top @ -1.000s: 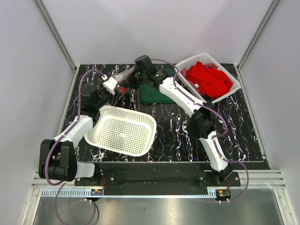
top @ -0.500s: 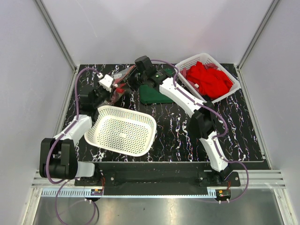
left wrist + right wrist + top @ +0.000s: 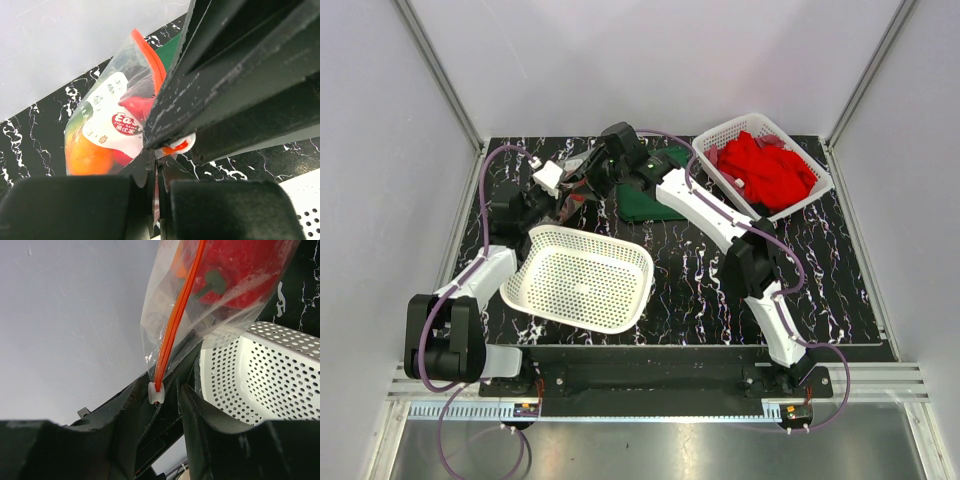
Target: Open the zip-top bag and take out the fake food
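- L jaws pinched shut on zip-top bag [image 3: 107, 125] edge — bag btwn both arms.
- R jaws narrow, closing around white zip slider [image 3: 156, 392]; red pepper [image 3: 240, 270] inside bag.

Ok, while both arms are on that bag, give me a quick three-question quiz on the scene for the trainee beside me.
1. True or false: the left gripper is open and clear of the zip-top bag.
2. Multiple choice: what sits between the fingers of the right gripper? A) the white zip slider B) a red cloth C) the green cloth
3. Fill the gap: seen through the clear plastic in the right wrist view, the red piece of fake food with a green stem is a plastic ___.

Key: 1 false, it is shut on the bag's edge; 2 A; 3 pepper.
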